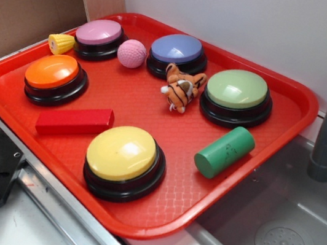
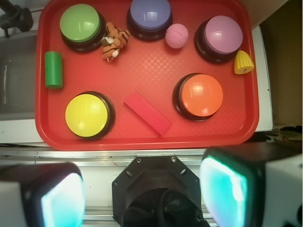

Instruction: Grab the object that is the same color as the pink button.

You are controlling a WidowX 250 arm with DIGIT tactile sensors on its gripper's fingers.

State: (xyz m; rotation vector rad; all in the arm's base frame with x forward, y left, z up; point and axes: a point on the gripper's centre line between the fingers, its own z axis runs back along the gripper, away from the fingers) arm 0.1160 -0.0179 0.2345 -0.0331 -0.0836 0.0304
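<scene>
Red plastic tray (image 1: pixel 289 117) sits beside a grey sink; wrist view looks straight down on it from above the near edge.

Small pink dimpled ball (image 2: pixel 176 36) lies on the tray floor at the far side, between the pink-mauve dome button on a black base (image 2: pixel 222 35) and the blue-purple dome button (image 2: pixel 150 14). It is just beside each, not clearly touching either. In the exterior view the ball (image 1: pixel 131 53) shows free, nothing on it.

Pincer (image 2: pixel 142 189): two pale fingers with teal-lit pads (image 2: pixel 225 194) at the bottom corners of the wrist view, spread wide, nothing between them. They hang off the tray's near edge, over the metal counter strip. The ball is well apart from them, across the whole tray, ahead and slightly right of centre.

Between ball and pincer: orange dome button (image 2: pixel 201 95) and red rectangular block (image 2: pixel 147 112).
</scene>
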